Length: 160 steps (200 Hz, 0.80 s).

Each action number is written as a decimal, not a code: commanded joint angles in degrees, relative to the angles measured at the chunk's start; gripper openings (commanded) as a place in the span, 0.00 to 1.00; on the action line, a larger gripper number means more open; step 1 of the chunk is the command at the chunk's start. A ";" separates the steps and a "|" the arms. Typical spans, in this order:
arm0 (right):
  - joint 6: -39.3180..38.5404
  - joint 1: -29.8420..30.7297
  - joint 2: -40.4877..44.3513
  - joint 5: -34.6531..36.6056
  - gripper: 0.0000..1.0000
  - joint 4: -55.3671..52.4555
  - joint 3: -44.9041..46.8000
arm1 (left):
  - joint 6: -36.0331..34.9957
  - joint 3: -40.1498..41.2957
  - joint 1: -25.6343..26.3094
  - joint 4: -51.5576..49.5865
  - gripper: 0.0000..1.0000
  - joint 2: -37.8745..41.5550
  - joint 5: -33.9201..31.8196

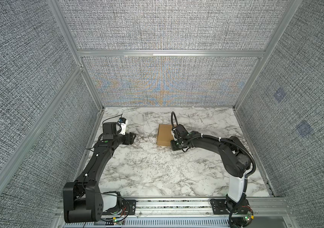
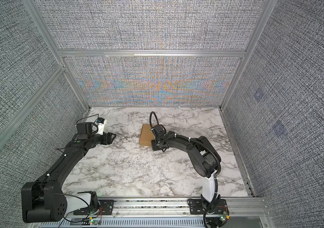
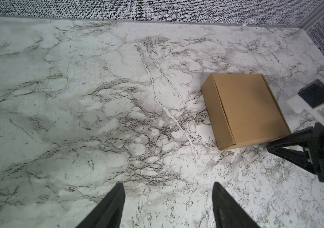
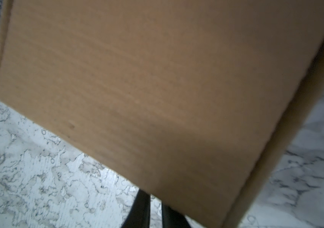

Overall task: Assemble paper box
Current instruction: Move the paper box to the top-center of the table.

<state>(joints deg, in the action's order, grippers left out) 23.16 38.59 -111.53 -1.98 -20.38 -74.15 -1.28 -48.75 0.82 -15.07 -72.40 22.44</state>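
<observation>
1. Enclosure. Grey woven wall panels (image 1: 163, 23) in an aluminium frame (image 1: 171, 53) close off the back and both sides of the work area.

2. Table. The marble-patterned table (image 1: 157, 173) forms the floor of the cell. Both arm bases are bolted to a rail along its near edge.

3. Arms. The left arm (image 1: 98, 158) reaches forward along the left side of the table. The right arm (image 1: 216, 146) bends inward from the right side towards the middle.

4. Paper box. In both top views the paper box (image 1: 164, 135) (image 2: 146, 134) lies flat on the table in the far half, about mid-width. It is folded shut, with a plain lid face up. The left wrist view shows the paper box (image 3: 246, 110) with one side wall and clean corner folds. In the right wrist view it (image 4: 137, 88) fills most of the frame.

5. Right gripper. The right gripper (image 1: 174, 146) is at the near right corner of the paper box, touching it or just beside it. In the right wrist view its fingers (image 4: 142, 209) stand close together with a thin gap. The box edge hides the tips, so it cannot be told whether they meet or pinch cardboard.

6. Left gripper. The left gripper (image 1: 132, 137) (image 3: 167, 184) is over bare table, well apart from the paper box. Its jaws are spread wide and hold nothing.
</observation>
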 commanded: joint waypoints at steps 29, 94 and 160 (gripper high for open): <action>-1.16 -0.42 0.03 0.21 0.15 -0.10 0.14 | -0.32 0.28 -0.11 0.91 0.73 0.13 -0.38; -0.91 0.13 5.52 0.43 0.16 -0.93 4.40 | -2.56 0.07 0.04 1.69 0.81 -0.06 -5.07; -5.54 -4.94 23.99 10.56 0.43 -5.47 16.73 | -7.96 -0.88 0.09 9.80 0.99 -6.09 -6.63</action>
<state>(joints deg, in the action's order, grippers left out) 20.58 36.64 -91.11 2.81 -23.22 -59.79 -7.29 -50.87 0.93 -11.86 -77.17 16.49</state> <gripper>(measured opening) 0.386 0.997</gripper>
